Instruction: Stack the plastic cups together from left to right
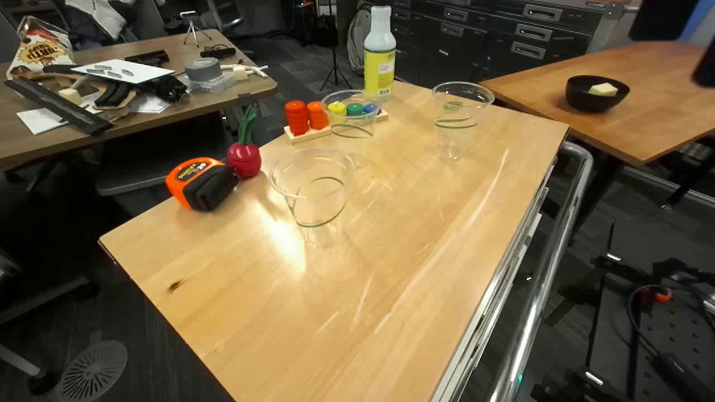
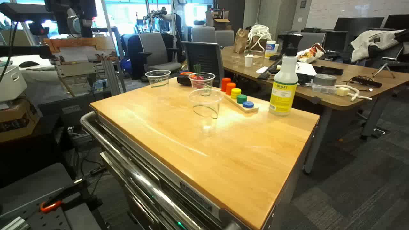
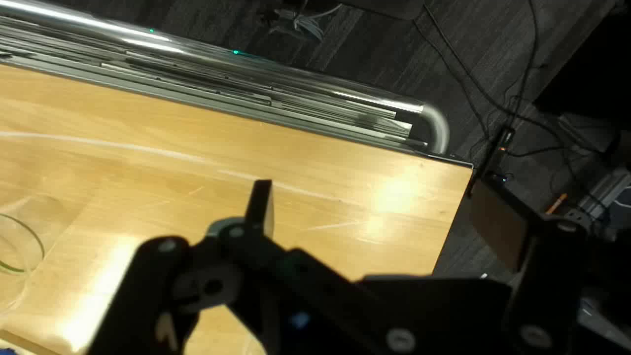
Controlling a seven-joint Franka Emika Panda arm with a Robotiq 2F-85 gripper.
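Three clear plastic cups with green stripes stand upright and apart on the wooden table. In an exterior view they are a near cup, a cup in front of the coloured blocks and a cup farther right. In an exterior view they show as a far-left cup, a middle cup and a nearest cup. In the wrist view part of one cup shows at the left edge. My gripper is open and empty, above the table's corner, right of that cup and apart from it.
A yellow-green bottle and a block stacker stand along the table's back side. A red toy radish and an orange tape measure are near its left edge. A metal handle bar runs along one side of the table.
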